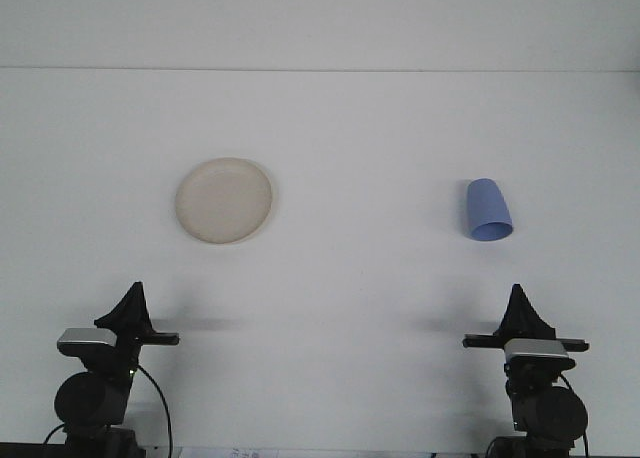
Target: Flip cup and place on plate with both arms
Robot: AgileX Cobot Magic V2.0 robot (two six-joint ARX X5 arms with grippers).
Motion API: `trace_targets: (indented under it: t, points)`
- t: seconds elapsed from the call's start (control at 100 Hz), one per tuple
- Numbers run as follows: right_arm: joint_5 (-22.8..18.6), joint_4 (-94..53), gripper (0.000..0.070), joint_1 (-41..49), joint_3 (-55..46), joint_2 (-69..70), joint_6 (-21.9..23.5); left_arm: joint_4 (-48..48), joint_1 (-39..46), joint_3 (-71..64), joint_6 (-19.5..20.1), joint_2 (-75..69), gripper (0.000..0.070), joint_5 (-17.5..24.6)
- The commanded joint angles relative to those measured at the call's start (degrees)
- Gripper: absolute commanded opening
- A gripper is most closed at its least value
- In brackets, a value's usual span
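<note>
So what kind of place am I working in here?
Most likely a lab test bench, not a kitchen: a bare white table against a plain wall, holding only a cream plate and a blue cup lying on its side, with both arms parked at the near edge.

Cream plate (225, 200); blue cup (488, 209); white table (350, 278); black end effectors.

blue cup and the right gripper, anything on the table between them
Nothing: in the front view the stretch of white table between the blue cup and the right gripper is bare.
</note>
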Motion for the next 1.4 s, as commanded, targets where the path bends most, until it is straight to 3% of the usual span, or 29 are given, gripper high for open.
trace_targets:
  t: [0.0, 0.42, 0.59, 0.82, 0.98, 1.03, 1.1, 1.15, 1.39]
  points:
    - [0.15, 0.59, 0.0000, 0.07, -0.11, -0.02, 0.37, 0.72, 0.11, -1.11, -0.09, -0.07, 0.0012, 0.11]
    - [-0.22, -0.68, 0.0000, 0.09, 3.37, 0.42, 2.40, 0.72, 0.09, -1.09, -0.09, -0.07, 0.0012, 0.11]
    - [-0.26, -9.35, 0.0000, 0.07, 12.83, 6.10, 5.11, 0.72, 0.09, -1.11, -0.09, -0.07, 0.0012, 0.11]
    - [-0.24, -25.66, 0.0000, 0.07, 30.86, 22.69, 4.42, 0.72, 0.09, -1.11, -0.09, -0.07, 0.0012, 0.11]
    - [-0.28, -23.41, 0.0003, 0.07, 37.66, 30.38, 4.46, 0.72, 0.09, -1.11, -0.09, -0.07, 0.0012, 0.11]
    - [-0.31, -20.94, 0.0094, 0.09, 38.53, 32.15, 4.48, 0.72, 0.09, -1.11, -0.09, -0.07, 0.0012, 0.11]
    - [-0.26, -18.34, 0.0343, 0.09, 38.71, 33.75, 4.50, 0.72, 0.09, -1.11, -0.09, -0.07, 0.0012, 0.11]
    - [-0.26, -17.94, 0.0483, 0.09, 38.71, 34.88, 4.72, 0.72, 0.09, -1.11, -0.09, -0.07, 0.0012, 0.11]
    - [-0.33, -18.71, 0.0496, 0.09, 37.75, 42.29, 4.87, 0.72, 0.11, -1.11, -0.09, -0.07, 0.0012, 0.11]
